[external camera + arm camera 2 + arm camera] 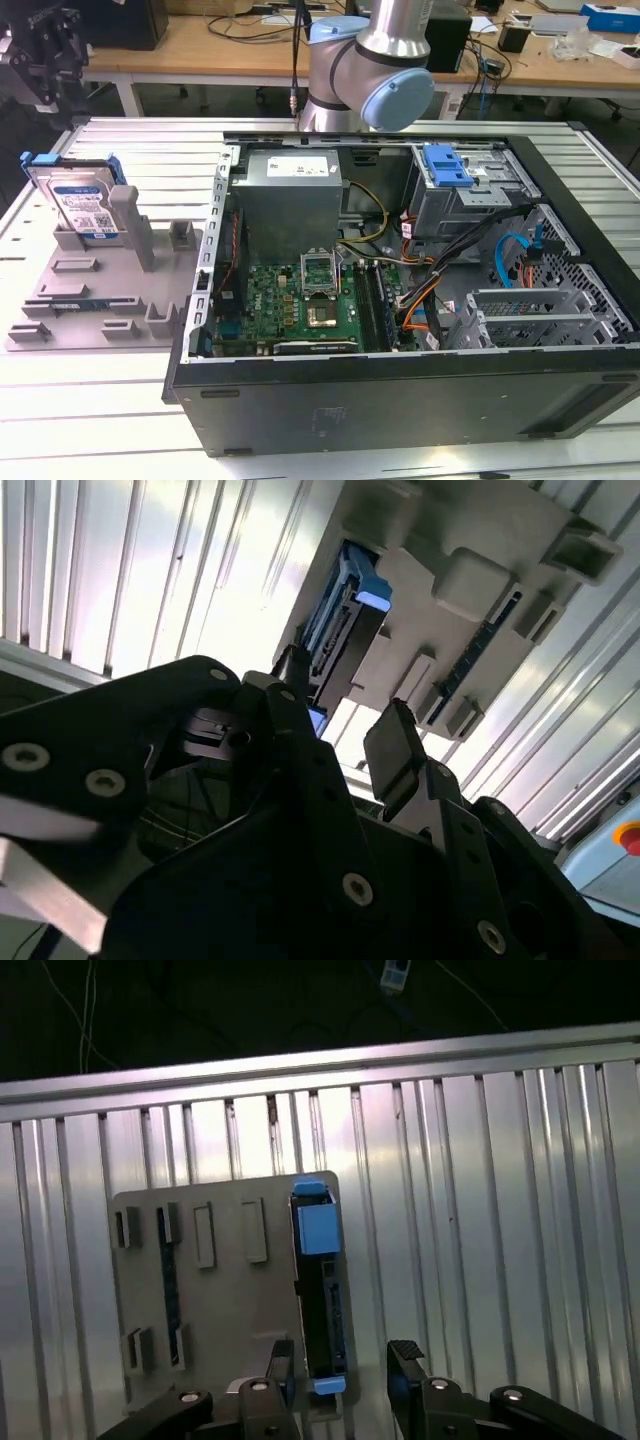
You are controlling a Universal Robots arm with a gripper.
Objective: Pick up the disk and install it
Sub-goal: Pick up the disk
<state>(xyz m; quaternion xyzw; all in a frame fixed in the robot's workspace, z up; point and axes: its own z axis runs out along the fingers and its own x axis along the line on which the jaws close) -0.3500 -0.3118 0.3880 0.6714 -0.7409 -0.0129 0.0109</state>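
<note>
Above the upright disk [321, 1295], the end effector [343, 1372] hangs open, gripping nothing.

I am seeing the disk [82, 205] showing a silver metal face with a white-and-blue label, framed in smooth bright blue plastic. The fixture tray [95, 300] is presenting matt grey plastic. The bench [100, 410] is reflecting light off ribbed bare metal slats. In the first wrist view, the fingers [403, 1357] are appearing matt black. The computer case [400, 410] is showing a dull black outer wall.
</note>
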